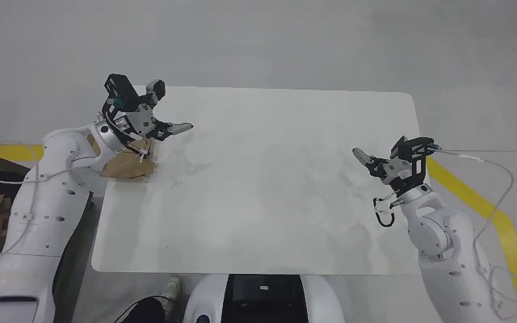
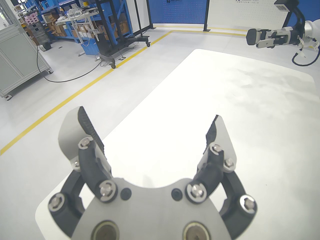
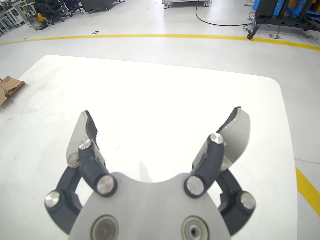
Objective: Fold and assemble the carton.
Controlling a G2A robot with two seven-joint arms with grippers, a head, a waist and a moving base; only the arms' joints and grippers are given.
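Observation:
A flat brown carton [image 1: 129, 163] lies at the table's left edge, partly under the left arm. The same carton [image 3: 8, 89] shows far off at the table's edge in the right wrist view. My left gripper [image 1: 170, 109] hovers open above the table's back left part, just beyond the carton, with nothing between its fingers [image 2: 85, 131]. Over the table's right edge my right gripper [image 1: 361, 157] is open too and holds nothing. In the left wrist view the right gripper [image 2: 252, 38] appears in the distance. Each wrist view shows its own gripper [image 3: 162, 123] spread wide over bare tabletop.
The white table [image 1: 266, 186] has rounded corners and a wide bare middle. Yellow floor tape [image 1: 460, 186] runs past the right side. A loose cable [image 1: 460, 153] trails off the right arm.

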